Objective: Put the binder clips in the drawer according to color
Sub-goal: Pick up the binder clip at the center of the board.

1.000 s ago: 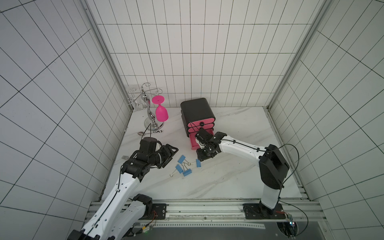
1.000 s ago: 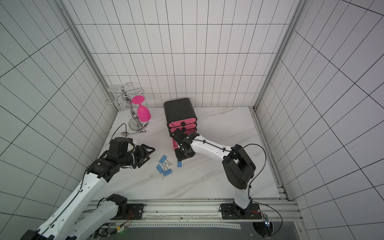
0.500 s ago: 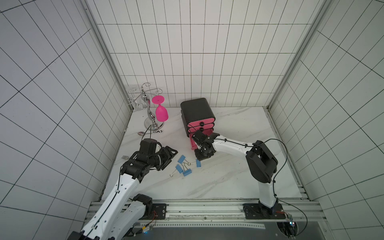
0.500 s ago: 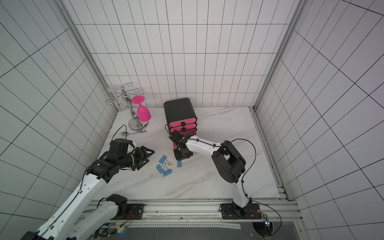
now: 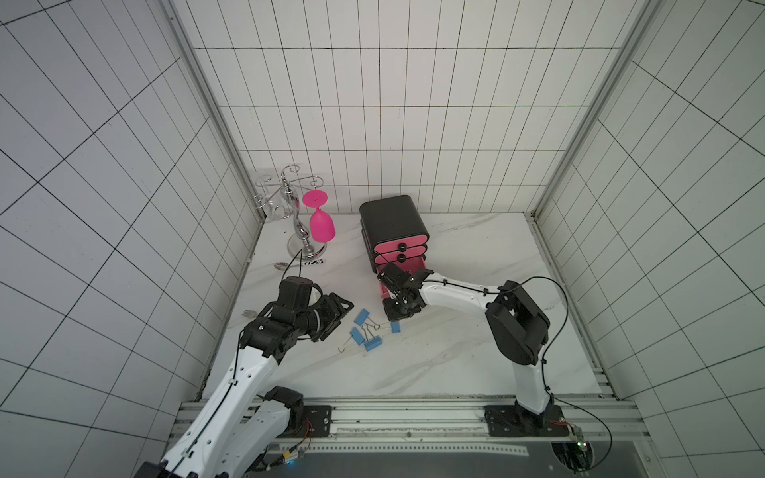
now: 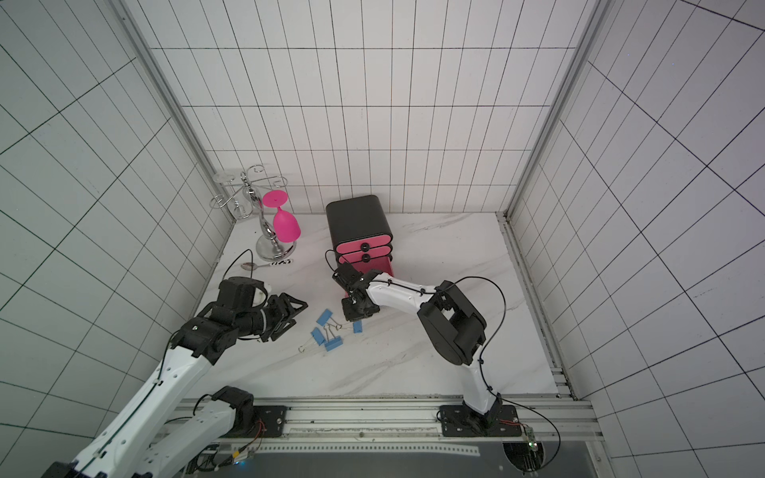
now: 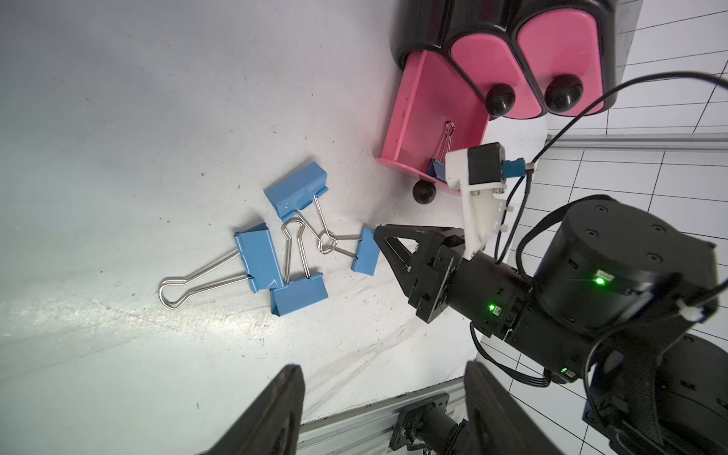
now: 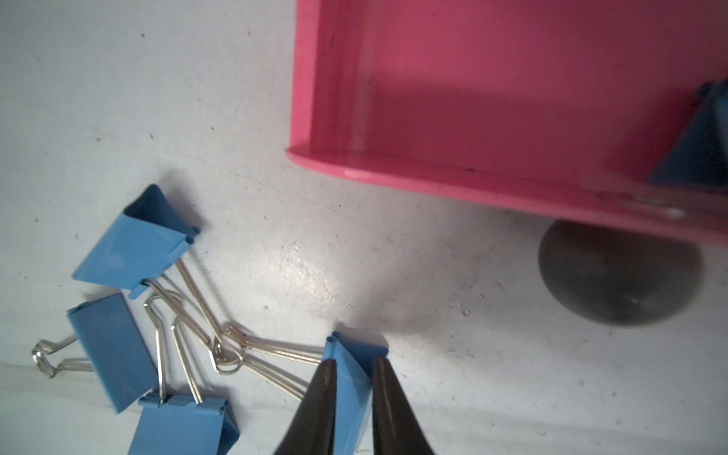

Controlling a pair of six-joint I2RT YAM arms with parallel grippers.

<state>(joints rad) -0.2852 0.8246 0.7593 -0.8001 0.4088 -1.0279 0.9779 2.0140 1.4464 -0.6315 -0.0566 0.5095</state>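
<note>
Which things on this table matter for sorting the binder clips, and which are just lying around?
Job: blue binder clips, black drawer chest, open bottom drawer.
Lying about: pink goblet, silver rack, spoon, fork.

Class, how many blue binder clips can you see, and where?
5. Three blue clips lie clustered on the table; a fourth clip stands between the right gripper's fingers; a fifth clip is in the open bottom drawer, where more may be hidden.

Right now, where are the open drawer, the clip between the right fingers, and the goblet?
open drawer (image 8: 472, 98): right wrist view, on its bare pink inside.
clip (image 8: 351, 388): right wrist view, on its blue body.
goblet (image 5: 322, 225): in a top view, on its bowl.
</note>
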